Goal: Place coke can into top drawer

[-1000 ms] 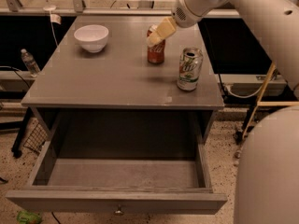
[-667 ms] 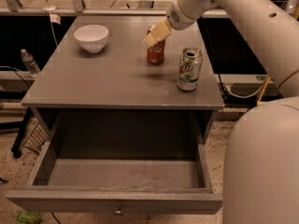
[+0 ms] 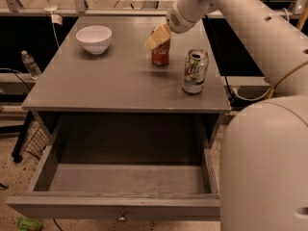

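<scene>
The coke can (image 3: 161, 56) stands upright on the grey cabinet top, near its back middle. My gripper (image 3: 157, 38) comes down from the upper right and sits right at the can's top, covering its upper left part. The can's base still looks to rest on the surface. The top drawer (image 3: 115, 207) is pulled wide open below the cabinet top, with its round knob (image 3: 122, 219) at the front and nothing inside it.
A white-and-green soda can (image 3: 195, 71) stands to the right of the coke can, near the cabinet top's right edge. A white bowl (image 3: 94, 39) sits at the back left. My arm and base fill the right side. A water bottle (image 3: 30, 64) stands on the left.
My gripper has moved down and a little left onto the top of the coke can. The can, the other can and the drawer have not moved.
</scene>
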Robot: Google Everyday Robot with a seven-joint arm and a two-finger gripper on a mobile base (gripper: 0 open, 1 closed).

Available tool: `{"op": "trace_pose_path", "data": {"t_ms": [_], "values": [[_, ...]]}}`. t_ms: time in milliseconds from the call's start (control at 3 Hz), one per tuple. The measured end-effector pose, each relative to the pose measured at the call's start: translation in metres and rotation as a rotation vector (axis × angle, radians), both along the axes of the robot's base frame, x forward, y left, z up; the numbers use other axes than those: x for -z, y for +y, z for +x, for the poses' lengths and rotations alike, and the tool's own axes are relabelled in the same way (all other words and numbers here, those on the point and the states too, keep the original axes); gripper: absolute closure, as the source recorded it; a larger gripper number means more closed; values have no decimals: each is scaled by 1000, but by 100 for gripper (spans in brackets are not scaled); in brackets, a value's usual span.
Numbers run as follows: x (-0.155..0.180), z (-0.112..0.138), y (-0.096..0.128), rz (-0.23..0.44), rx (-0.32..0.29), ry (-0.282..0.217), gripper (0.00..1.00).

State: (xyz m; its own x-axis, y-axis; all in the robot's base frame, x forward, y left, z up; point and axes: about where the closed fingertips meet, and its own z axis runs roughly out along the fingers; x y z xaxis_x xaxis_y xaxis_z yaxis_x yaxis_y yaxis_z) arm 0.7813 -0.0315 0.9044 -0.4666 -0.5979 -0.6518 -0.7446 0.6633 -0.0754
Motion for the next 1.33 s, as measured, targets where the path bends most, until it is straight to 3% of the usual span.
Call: {"op": "trace_pose_path", "data": {"t_ms": [333,667,1000,1333], "values": [[1,-4,5,1,-32,-14,40],[-10,-29,21,8,-172,-47,72],[-19,-66,36,-17,-362,-56,94],[-30,-119,45,-49,-537,-70,100]]}}
